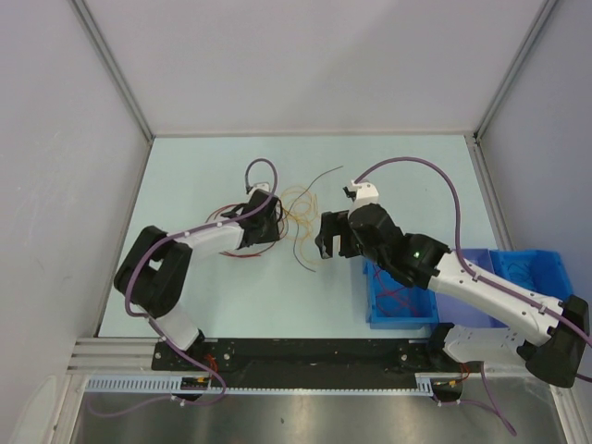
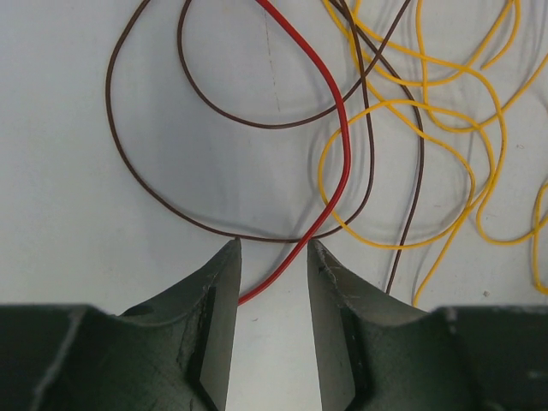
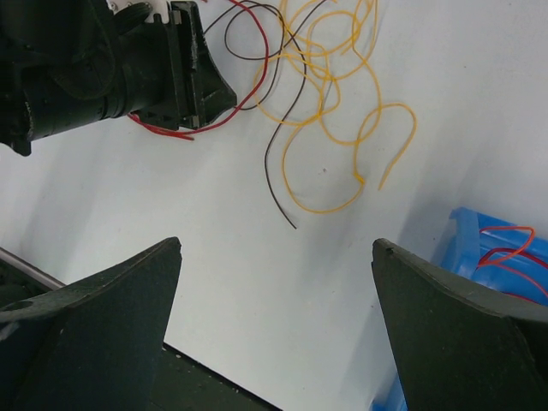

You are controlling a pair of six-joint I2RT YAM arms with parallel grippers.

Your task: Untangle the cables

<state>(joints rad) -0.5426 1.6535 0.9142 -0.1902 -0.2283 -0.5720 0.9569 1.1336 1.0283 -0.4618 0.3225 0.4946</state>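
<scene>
Table (image 1: 213,296): job mostly undone, I'd say.
Blue bin (image 1: 400,321): a few red strands (image 3: 507,242) already inside.
Cables (image 1: 301,208): yellow, brown and red loops crossed, left of the bin.
Right gripper (image 3: 276,244): spread wide, empty, between bin and tangle.
Left gripper (image 2: 274,244): at the tangle's left side, jaws apart astride a red wire (image 2: 330,103), not pinching.

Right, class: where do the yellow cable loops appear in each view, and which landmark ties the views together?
Top external: yellow cable loops just above mid-picture.
Left wrist: the loops fill the upper right.
Right wrist: the loops sit top centre.
Shared landmark: the left tool, left of the loops in the top and right wrist views, at the bottom edge in its own.
</scene>
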